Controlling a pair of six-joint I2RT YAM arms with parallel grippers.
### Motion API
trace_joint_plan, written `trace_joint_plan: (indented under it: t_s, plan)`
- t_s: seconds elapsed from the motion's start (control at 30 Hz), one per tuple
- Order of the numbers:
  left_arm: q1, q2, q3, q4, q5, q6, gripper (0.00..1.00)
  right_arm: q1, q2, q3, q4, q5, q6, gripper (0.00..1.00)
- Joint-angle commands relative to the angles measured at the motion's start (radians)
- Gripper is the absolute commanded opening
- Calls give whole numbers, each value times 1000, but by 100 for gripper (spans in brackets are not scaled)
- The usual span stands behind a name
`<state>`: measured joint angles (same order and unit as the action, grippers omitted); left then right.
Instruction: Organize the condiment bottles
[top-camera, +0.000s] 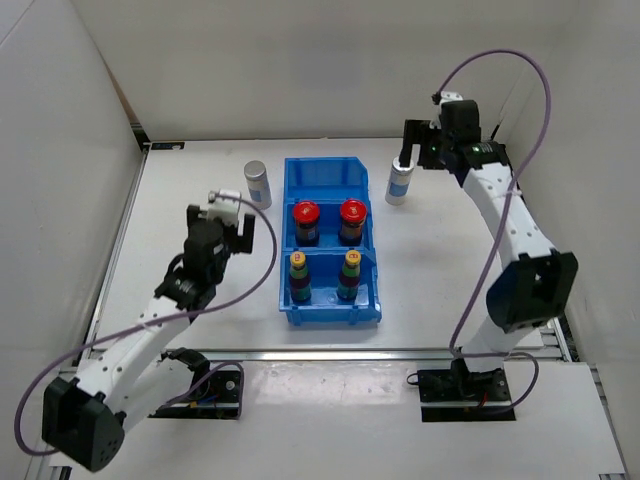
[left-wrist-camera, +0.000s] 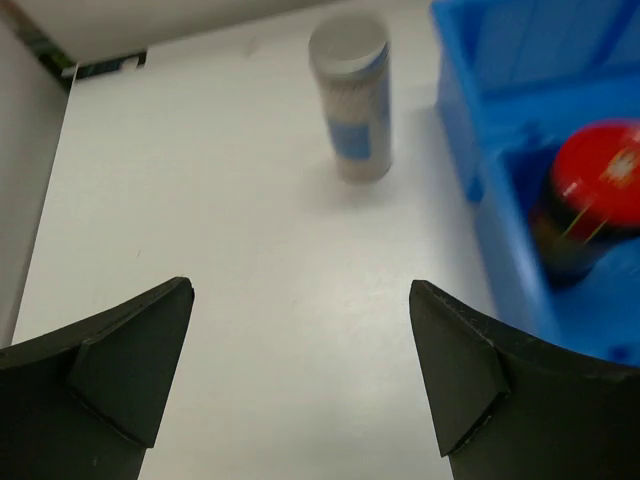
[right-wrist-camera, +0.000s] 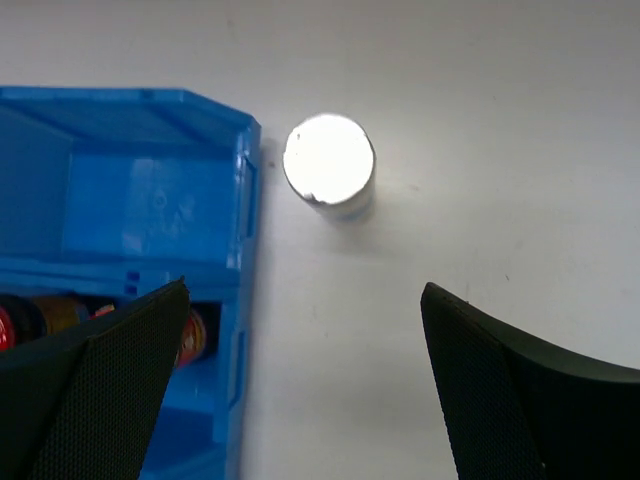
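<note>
In the top view the blue bin (top-camera: 325, 182) sits mid-frame. The two red-lidded jars (top-camera: 306, 222) are in its middle compartment, the two yellow-capped bottles (top-camera: 298, 275) are in the lower one, and the upper compartment shows only blue floor. Both pale cylinders stand upright on the tabletop (top-camera: 200, 150) outside the bin: the left silver-capped bottle (top-camera: 257, 184) is just off its upper left corner, and the right silver-capped bottle (top-camera: 400, 183) is just off its upper right corner. The left fingers (left-wrist-camera: 130, 350) are spread wide and hold nothing; in the left wrist view their bottle stands at upper centre, well ahead of them and not yet between them. The right fingers (right-wrist-camera: 110, 380) are likewise wide and empty, looking down at a slant on the shiny cap at upper centre of the right wrist view, near but not touching. These bottles look rigid and probably light, so a moderate squeeze should do. The smooth round wall may slip or roll between flat fingers, and the tall narrow shape would likely tip if nudged off-centre. The safest hold seems to be across the body just below the cap, with the fingers centred on the cylinder.
</note>
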<state>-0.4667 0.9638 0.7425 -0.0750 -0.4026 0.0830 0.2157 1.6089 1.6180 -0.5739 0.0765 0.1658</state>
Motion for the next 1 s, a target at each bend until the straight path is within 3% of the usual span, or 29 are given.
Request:
trace_joint_plan:
  t_s: [0.0, 0.07, 0.17, 0.53, 0.6, 0.67, 0.83, 0.97]
  plan:
    - [14, -137, -172, 130, -71, 34, 100, 4, 118, 126, 42, -80, -25, 100]
    - [14, -218, -256, 202, -116, 47, 100, 4, 207, 196, 42, -80, -46, 100]
    - [14, -234, -267, 274, -133, 66, 100, 4, 319, 253, 32, -41, -58, 100]
    - [14, -192, -253, 297, -124, 47, 100, 4, 595, 379, 14, -21, -100, 100]
    - [14, -192, -253, 297, -114, 47, 100, 4, 606, 370, 14, -21, -100, 89]
    - [14, -192, -253, 297, -114, 47, 100, 4, 573, 347, 49, 0, -100, 73]
    - [14, -192, -253, 307, -105, 37, 100, 42, 410, 240, 161, 124, -149, 43]
    - [14, -183, -253, 307, -105, 37, 100, 67, 358, 250, 161, 144, -181, 41]
